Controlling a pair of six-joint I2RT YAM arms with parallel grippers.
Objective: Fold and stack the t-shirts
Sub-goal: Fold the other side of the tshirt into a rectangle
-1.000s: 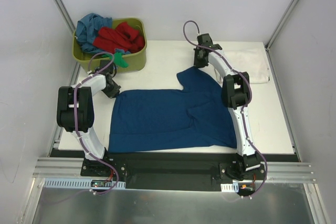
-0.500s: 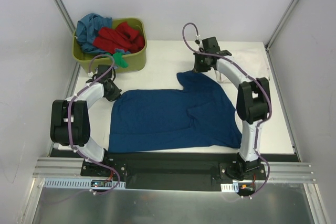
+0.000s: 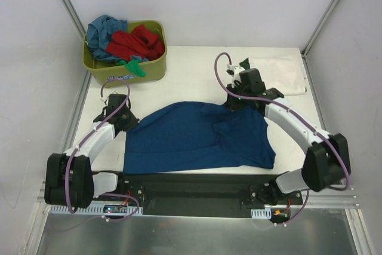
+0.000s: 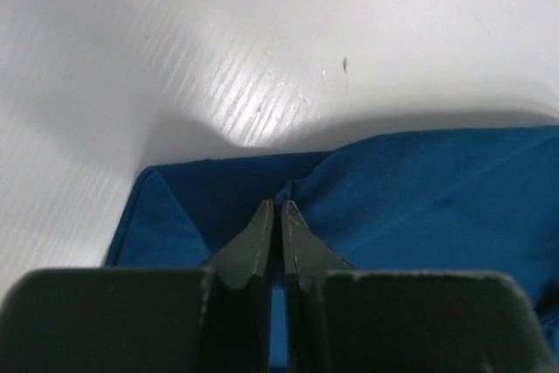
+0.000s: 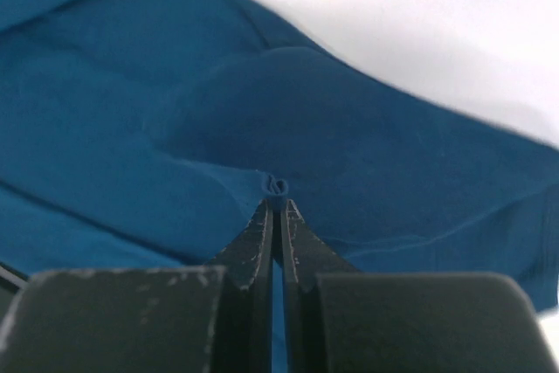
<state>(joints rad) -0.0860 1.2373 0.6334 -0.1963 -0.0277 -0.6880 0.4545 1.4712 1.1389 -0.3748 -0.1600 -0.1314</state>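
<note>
Top external gives us the whole layout: the blue t-shirt [image 3: 197, 138] lies spread on the table [image 3: 179, 76] with its long axis running side to side, from one tool to the other. We have the left gripper [image 3: 126, 123] at the shirt's far left corner and the right gripper [image 3: 233, 101] on its far edge toward the right. Nearly all of the cloth therefore lies on the base side of both tools, below their tips and between them.

Both jaws are pinched down to a sliver. On the left wrist view a ridge of blue fabric rises right into the closed tips. On the right wrist view a small nub of blue cloth pokes out just past the tips, so we read each tool as clamped on the shirt.

Between the two grips the far edge bows away from the bases in an arc, slack and not taut. Neither arm is clearly nearer the shirt; each has its own end.

We judge the coming move to be a fold across the long axis, carrying the held edge toward the near hem, with both tools travelling together so the edge stays level.

Beyond the right gripper a white t-shirt [image 3: 280, 73] lies flat. Beyond the left one, the tub [image 3: 152, 71] holds a red t-shirt [image 3: 134, 41] and others.
</note>
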